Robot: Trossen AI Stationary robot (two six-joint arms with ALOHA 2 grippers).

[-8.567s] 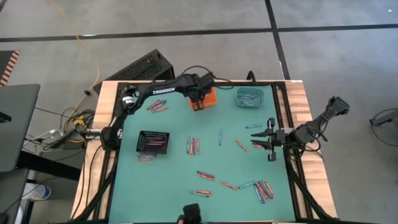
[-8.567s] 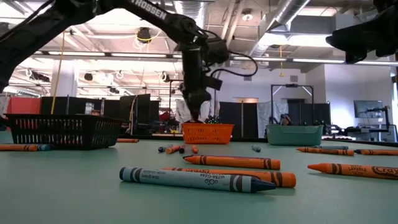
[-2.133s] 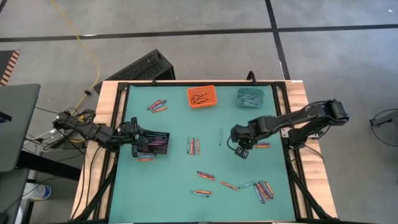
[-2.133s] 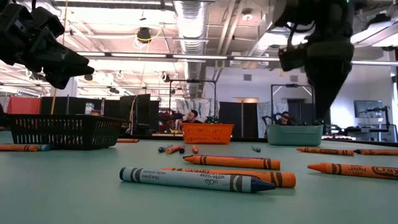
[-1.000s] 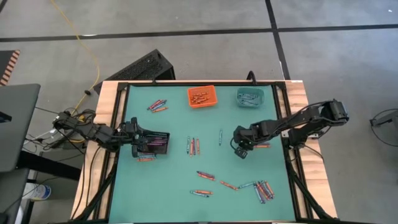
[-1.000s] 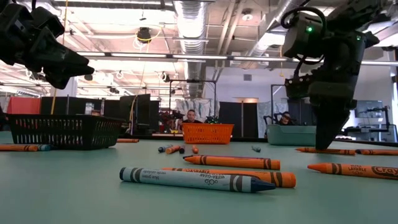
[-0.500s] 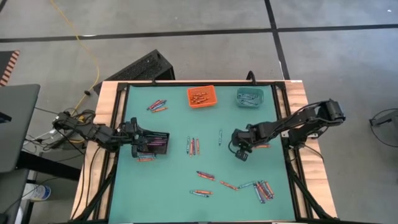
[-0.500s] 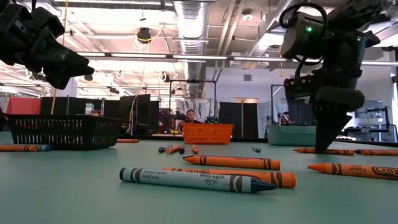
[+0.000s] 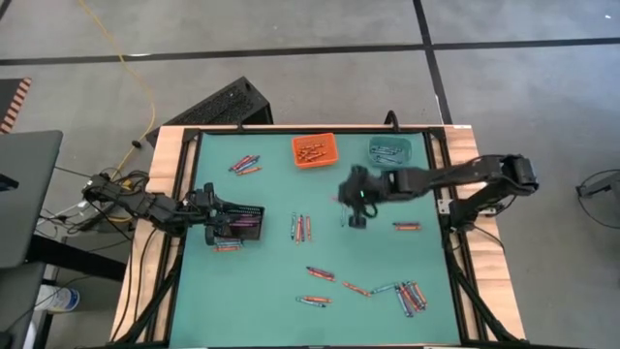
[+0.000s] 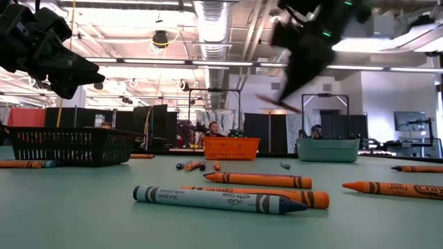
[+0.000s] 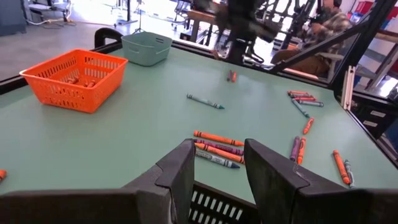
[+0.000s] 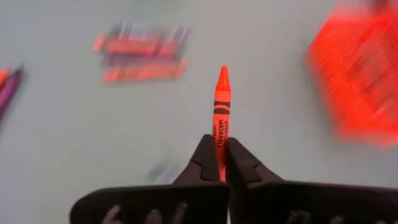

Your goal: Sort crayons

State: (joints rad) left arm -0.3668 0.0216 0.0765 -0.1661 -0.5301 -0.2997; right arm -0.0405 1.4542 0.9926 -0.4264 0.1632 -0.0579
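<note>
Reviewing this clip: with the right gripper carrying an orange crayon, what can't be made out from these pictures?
- Right gripper, shut on the orange crayon: its lower end is hidden between the fingers in the right wrist view.
- Orange bin: motion-blurred and cut off by the edge there.
- Black basket: contents too small in the high view; the mesh hides them in the low view.
- Left gripper, open: blocks that basket in its own view.

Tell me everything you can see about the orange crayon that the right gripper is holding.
The orange crayon is a thin stick with a pointed tip and a paper wrapper printed with black bands and the word WASHABLE. The right gripper is shut on its rear end, with the tip pointing forward past the fingers. In the low view it hangs tilted in the air, lifted clear of the green table. Nothing but the fingers touches it.
</note>
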